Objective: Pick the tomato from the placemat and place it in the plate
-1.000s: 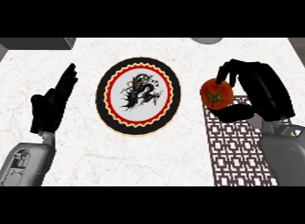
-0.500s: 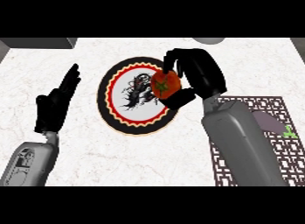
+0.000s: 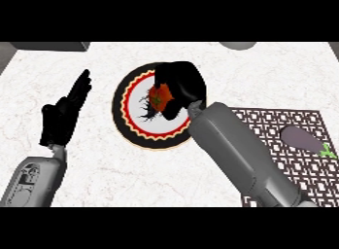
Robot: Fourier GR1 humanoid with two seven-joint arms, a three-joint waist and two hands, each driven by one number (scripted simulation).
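Over the plate (image 3: pixel 140 138), tomato (image 3: pixel 160 93) half-hidden inside curled right hand (image 3: pixel 182 85).

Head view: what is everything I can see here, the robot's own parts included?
Counter: one, white marbled, fills the view.
Plate: one, black, red and cream patterned, at the middle.
Tomato: one, red, over the plate, inside the right hand.
Placemat: one, dark lattice, at the right.
Eggplant: one, purple with a green stem, on the placemat.
Left hand: one, black, open, resting at the left.
Right hand: one, black, curled round the tomato above the plate.
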